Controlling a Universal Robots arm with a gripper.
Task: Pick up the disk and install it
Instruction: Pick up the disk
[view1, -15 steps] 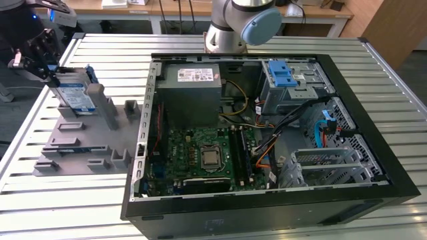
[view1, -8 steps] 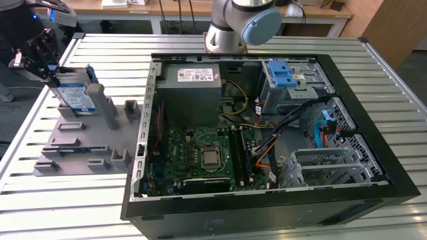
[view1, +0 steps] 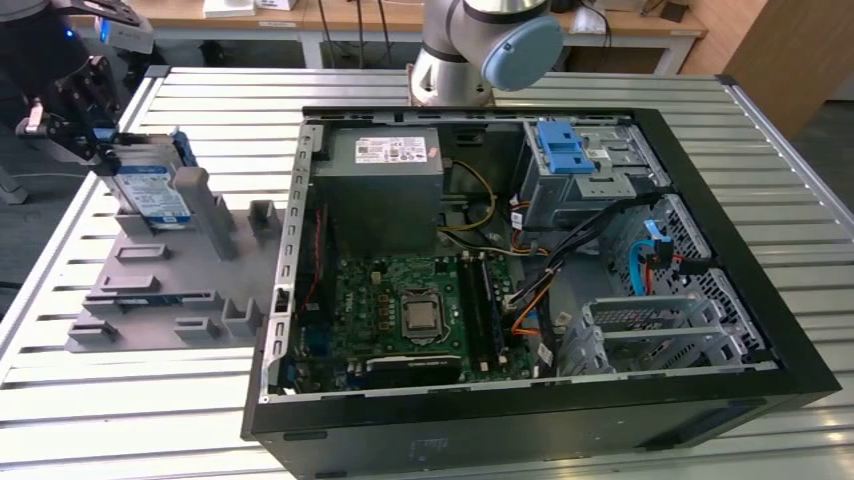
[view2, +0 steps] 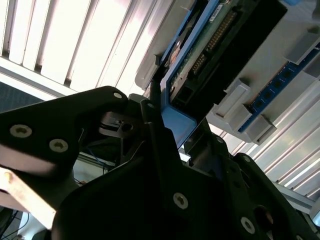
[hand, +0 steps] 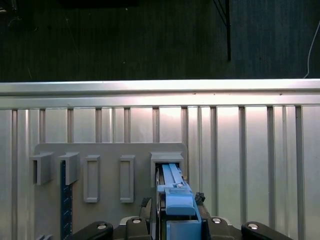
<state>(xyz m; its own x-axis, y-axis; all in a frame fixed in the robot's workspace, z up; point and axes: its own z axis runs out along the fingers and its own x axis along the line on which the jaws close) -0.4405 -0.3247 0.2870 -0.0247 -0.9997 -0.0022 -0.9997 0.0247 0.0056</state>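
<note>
I have the jaws clamped on the upper end of the disk (view1: 152, 195), which stands on edge in the grey holder (view1: 187, 290) on the bench (view1: 134, 420), its long axis running down from the jaws, with the open computer case (view1: 534, 425) on the exterior view's right.

The arm (view1: 454, 45) is a silver-grey tube whose rounded joint is closed by a pale blue cap (view1: 518, 52). The gripper (view2: 176, 121) is matte black, built of angular plates with softened edges. Small silver screws (view2: 180, 200) sit sunk in the housing behind its fingers (view2: 159, 125), with more either side of them in the first wrist view.
</note>
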